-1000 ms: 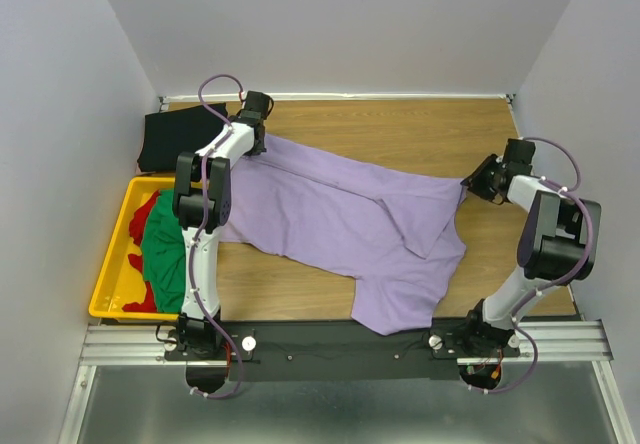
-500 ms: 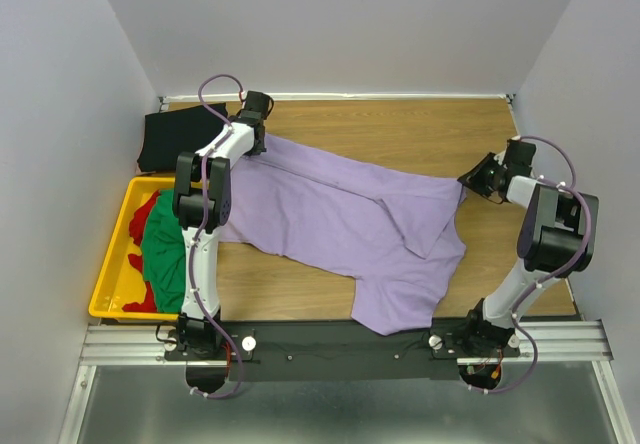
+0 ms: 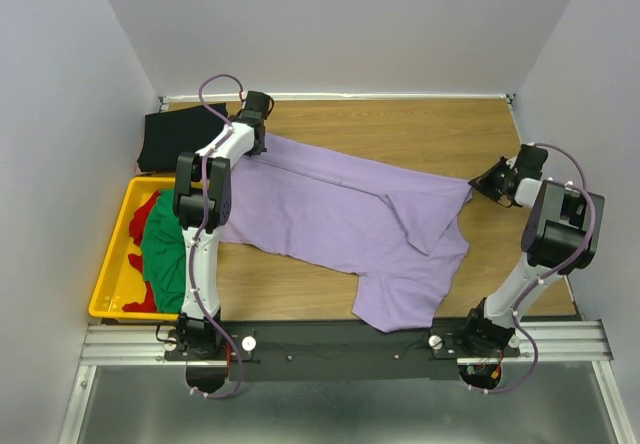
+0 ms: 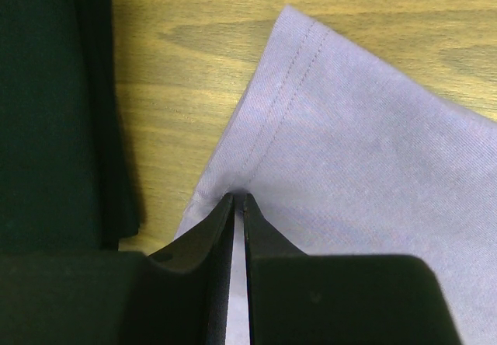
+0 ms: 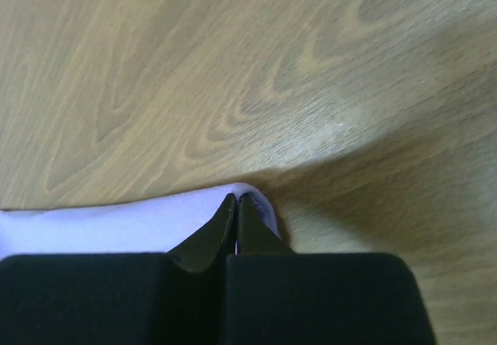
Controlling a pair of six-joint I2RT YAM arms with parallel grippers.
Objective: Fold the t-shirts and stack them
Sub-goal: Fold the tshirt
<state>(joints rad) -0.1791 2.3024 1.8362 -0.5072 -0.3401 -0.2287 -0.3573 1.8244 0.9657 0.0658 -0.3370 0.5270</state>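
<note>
Four tees, one spread out.
Purple tee [image 3: 340, 214] rumpled mid-table; black tee [image 3: 168, 140] flat, far left; green tee [image 3: 165, 254] heaped on red tee [image 3: 146, 210].

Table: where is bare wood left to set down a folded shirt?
The widest bare wood lies behind the purple shirt, up to the back wall. A smaller patch lies between its near edge and the left arm; another beside the right arm. The left side is crowded: black shirt, crate.
</note>
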